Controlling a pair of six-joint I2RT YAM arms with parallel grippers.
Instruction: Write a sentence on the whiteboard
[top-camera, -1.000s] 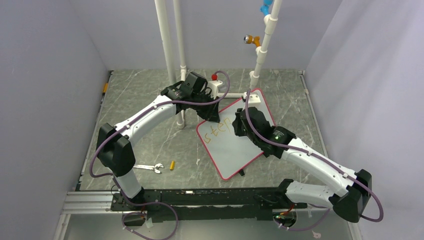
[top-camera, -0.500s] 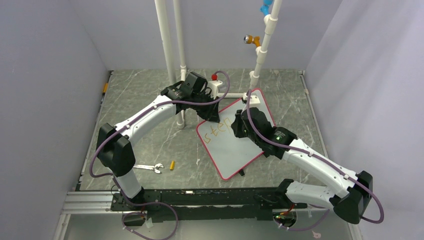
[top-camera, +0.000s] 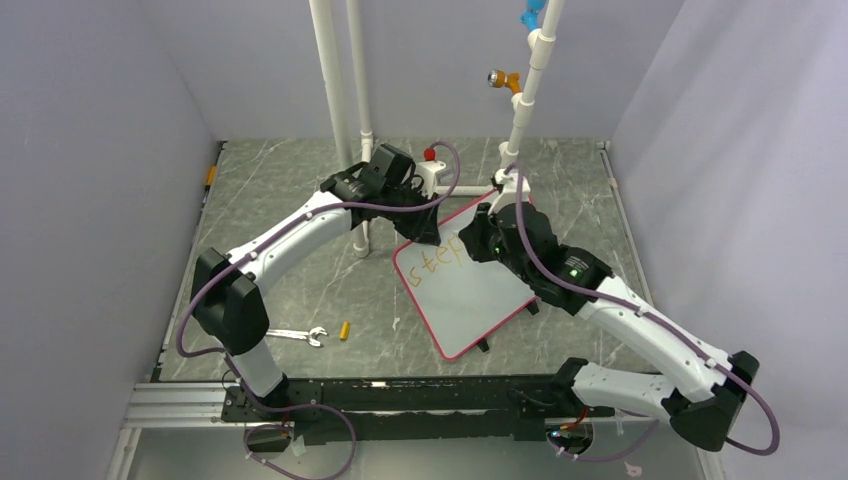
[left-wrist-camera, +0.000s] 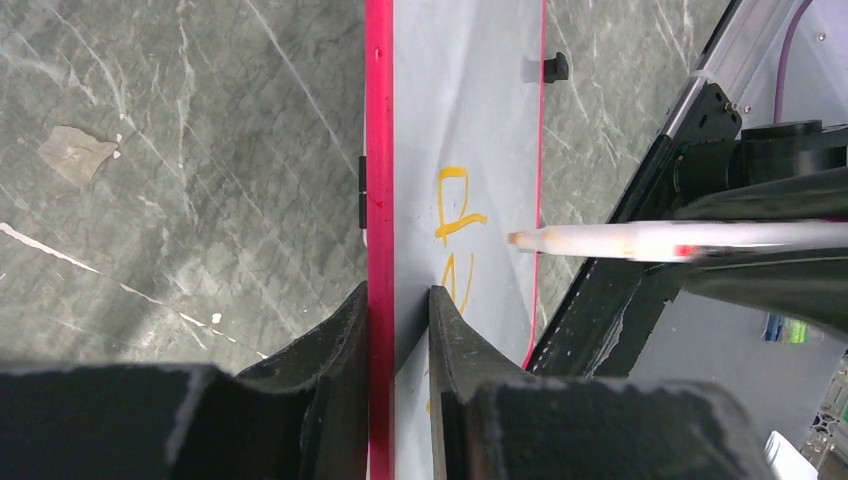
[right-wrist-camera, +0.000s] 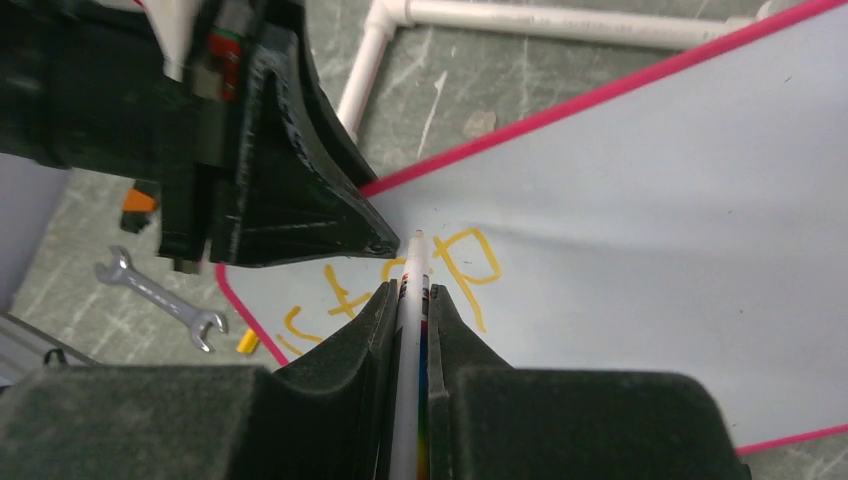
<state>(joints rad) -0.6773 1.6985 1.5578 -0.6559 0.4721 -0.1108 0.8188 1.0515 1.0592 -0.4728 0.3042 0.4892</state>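
Note:
The whiteboard (top-camera: 470, 295), white with a red-pink rim, lies slanted at the table's middle. My left gripper (top-camera: 432, 236) is shut on its far left edge; the left wrist view shows both black fingers (left-wrist-camera: 350, 320) clamping the rim (left-wrist-camera: 379, 150). Orange letters (top-camera: 438, 262) of the sentence read "step" near that corner (right-wrist-camera: 342, 297). My right gripper (top-camera: 482, 240) hangs over the board, shut on a thin white marker (right-wrist-camera: 413, 262). The marker's tip (left-wrist-camera: 515, 239) sits by the "p" (left-wrist-camera: 455, 215). It does not touch the board.
A small wrench (top-camera: 298, 336) and a yellow cap (top-camera: 344, 330) lie on the table left of the board. White pipes (top-camera: 340, 90) (top-camera: 525, 100) rise at the back, with an orange valve (top-camera: 497, 79). Grey walls enclose the table.
My right arm has lifted the marker up, away from the board. The left gripper and the board have stayed put.

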